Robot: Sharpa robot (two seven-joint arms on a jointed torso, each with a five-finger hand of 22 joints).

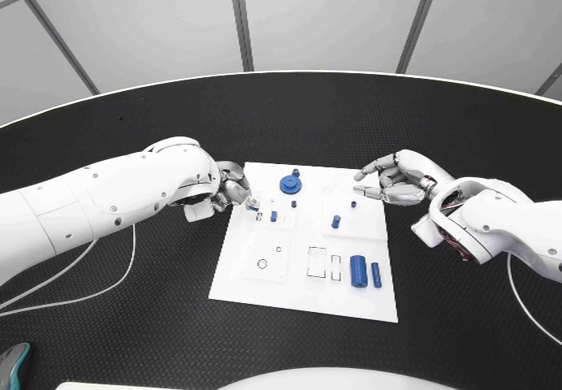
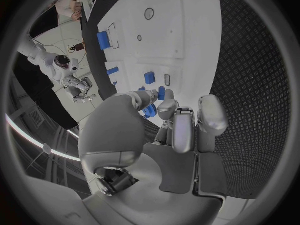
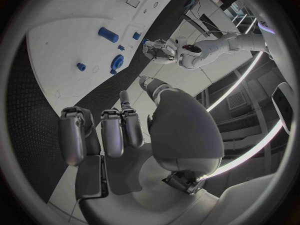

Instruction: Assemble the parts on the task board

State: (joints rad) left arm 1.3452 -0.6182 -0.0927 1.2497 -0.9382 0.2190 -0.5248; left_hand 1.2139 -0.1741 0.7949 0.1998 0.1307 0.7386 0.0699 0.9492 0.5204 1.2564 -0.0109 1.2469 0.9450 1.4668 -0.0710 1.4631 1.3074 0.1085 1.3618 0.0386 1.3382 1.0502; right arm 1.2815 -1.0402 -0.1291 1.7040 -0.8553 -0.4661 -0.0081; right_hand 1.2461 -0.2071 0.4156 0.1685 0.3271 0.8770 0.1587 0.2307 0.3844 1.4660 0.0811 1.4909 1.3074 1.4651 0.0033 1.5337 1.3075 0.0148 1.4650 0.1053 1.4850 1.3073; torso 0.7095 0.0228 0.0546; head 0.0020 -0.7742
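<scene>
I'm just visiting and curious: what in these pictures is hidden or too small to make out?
- Head view: whether the left robot hand holds a small blue part; its fingers cover the spot at the task board edge.
- Left wrist view: blue pieces sit half hidden behind the fingertips; contact is unclear.
- Head view: the small outlines printed on the board are too tiny to read.
- Head view: the right robot hand has curled fingers hiding its palm.

a robotics lab — round black table (image 1: 293, 114), white task board (image 1: 307, 244), panelled walls (image 1: 328, 32)
</scene>
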